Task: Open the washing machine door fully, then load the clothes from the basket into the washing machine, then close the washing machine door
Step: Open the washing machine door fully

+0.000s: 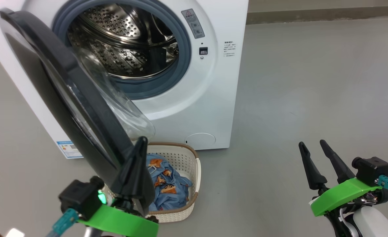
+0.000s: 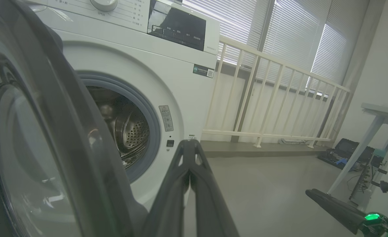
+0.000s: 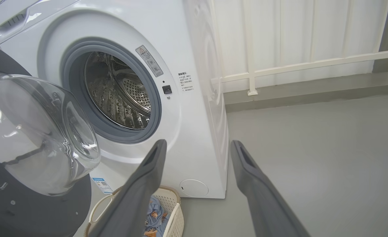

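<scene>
Overhead, clothes (image 1: 169, 189) lie in the basket (image 1: 184, 158); left wrist view adds a railing (image 2: 263, 98); left gripper (image 1: 142, 141) pressed together, right gripper (image 1: 311, 143) spread.

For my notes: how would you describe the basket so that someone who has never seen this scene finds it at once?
Start at the big white washing machine with its round door swung open. On the grey floor in front of it, below the door's lower edge, sits the basket. It is the small cream perforated tub with a brown rim, holding light blue printed clothes.
</scene>
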Controlling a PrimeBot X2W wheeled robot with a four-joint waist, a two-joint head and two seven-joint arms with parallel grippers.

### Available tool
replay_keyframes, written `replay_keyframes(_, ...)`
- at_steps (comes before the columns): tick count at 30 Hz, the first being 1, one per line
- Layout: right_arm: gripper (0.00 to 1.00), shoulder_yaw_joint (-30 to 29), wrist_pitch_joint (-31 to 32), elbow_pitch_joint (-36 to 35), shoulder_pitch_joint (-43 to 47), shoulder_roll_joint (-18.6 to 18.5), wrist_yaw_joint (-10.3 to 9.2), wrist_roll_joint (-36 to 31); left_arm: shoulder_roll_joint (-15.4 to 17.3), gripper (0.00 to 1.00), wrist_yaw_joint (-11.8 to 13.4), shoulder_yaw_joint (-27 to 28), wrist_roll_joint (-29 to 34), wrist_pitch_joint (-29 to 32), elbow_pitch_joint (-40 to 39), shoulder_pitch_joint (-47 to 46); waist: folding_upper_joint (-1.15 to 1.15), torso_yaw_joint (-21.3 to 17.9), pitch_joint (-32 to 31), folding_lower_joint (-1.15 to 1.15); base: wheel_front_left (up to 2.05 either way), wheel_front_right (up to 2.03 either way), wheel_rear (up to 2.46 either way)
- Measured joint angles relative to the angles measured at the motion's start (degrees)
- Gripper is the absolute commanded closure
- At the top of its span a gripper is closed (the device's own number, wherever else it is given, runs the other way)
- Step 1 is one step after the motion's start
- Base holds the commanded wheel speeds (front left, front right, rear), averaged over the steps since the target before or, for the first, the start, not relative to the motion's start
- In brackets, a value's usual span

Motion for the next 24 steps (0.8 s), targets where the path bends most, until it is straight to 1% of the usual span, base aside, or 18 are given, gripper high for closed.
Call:
replay_keyframes(4, 0.00, 0.18, 0.00, 0.02, -0.01, 0.08, 0.00, 0.00, -1.20, 1.00, -0.55, -1.32, -1.03, 0.19, 4.04, -0.01, 0.00, -0.85, 0.22, 0.00, 0.00, 0.00, 0.00)
replay_keyframes(10, 0.00, 0.48, 0.00, 0.18, -0.05, 0.24, 0.00, 0.00, -1.46, 1.00, -0.74, -2.00, -2.12, 0.24, 8.76, -0.03, 0.00, -1.99, 0.50, 0.00, 0.00, 0.00, 0.00)
replay_keyframes(12, 0.00, 0.84, 0.00, 0.23, -0.09, 0.31, 0.00, 0.00, -1.63, 1.00, -0.93, -1.99, -2.45, 0.18, 11.50, -0.06, 0.00, -2.70, 0.70, 0.00, 0.00, 0.00, 0.00)
replay_keyframes(18, 0.00, 1.00, 0.00, 0.31, -0.10, 0.32, 0.00, 0.00, -2.12, 1.00, -0.45, -1.03, -3.44, -1.05, 16.61, -0.24, 0.00, -3.52, 1.24, 0.00, 0.00, 0.00, 0.00)
replay_keyframes(24, 0.00, 0.98, 0.00, 0.56, -0.11, 0.35, 0.00, 0.00, -2.65, 1.00, 0.10, 0.56, -4.11, -2.65, 18.59, -1.59, 0.00, -3.00, 1.33, 0.00, 0.00, 0.00, 0.00)
